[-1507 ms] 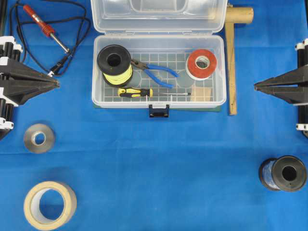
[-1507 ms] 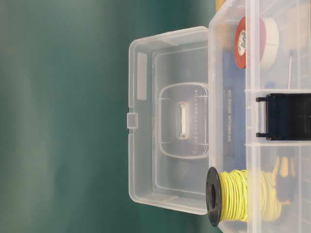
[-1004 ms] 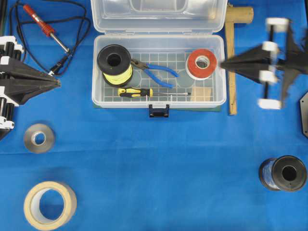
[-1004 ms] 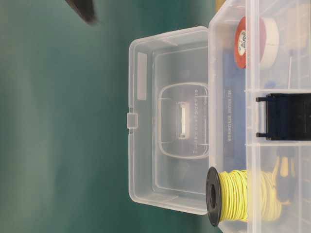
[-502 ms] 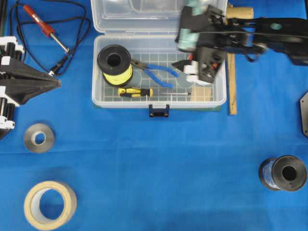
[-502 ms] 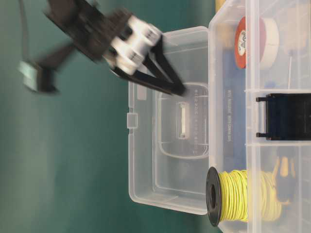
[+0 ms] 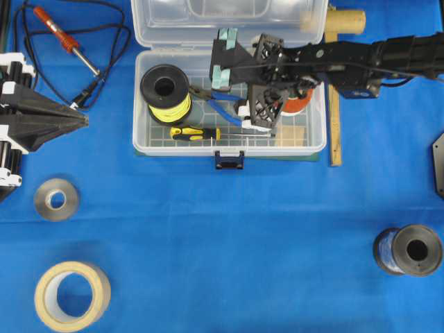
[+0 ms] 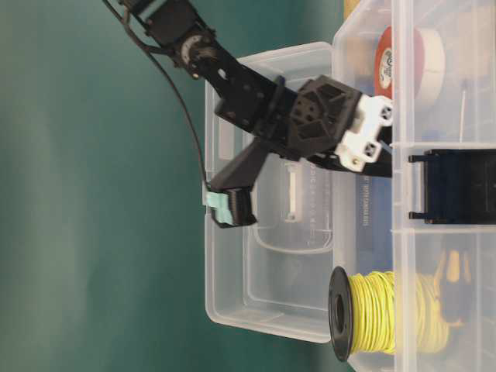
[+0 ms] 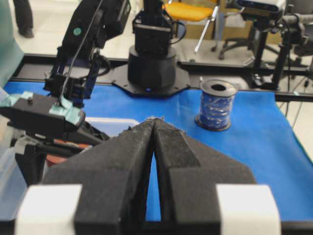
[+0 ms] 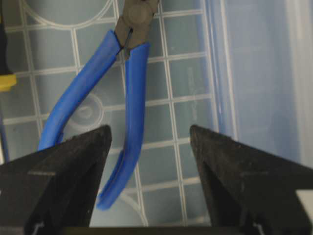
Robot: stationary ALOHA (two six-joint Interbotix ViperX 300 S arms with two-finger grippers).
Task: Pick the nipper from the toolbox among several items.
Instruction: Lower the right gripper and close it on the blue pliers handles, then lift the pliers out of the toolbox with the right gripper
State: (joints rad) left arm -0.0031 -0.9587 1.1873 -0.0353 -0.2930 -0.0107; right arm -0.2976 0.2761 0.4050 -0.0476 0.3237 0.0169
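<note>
Clear ribbed-plastic toolbox [image 7: 142, 142], gridded floor, lid back. Nipper [image 10: 122, 93]: dark pointed metal jaws, 2 curved glossy blue handles, flat on the grid btwn yellow-wire spool [image 7: 165, 94] and red tape roll [image 7: 303, 99]. R gripper [image 10: 149, 161] wide open, foam pads either side of one handle, holding nothing; vs 0.5 s ago it's moved left, now over nipper. L gripper [image 9: 154, 147] closed, empty, unmoved.

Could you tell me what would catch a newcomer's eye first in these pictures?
Probably the right gripper, reaching across the open clear toolbox with its jaws spread over the blue-handled nipper on the gridded floor. Next, the black spool of yellow wire at the box's left end. The left gripper waits shut at the table's left edge.
</note>
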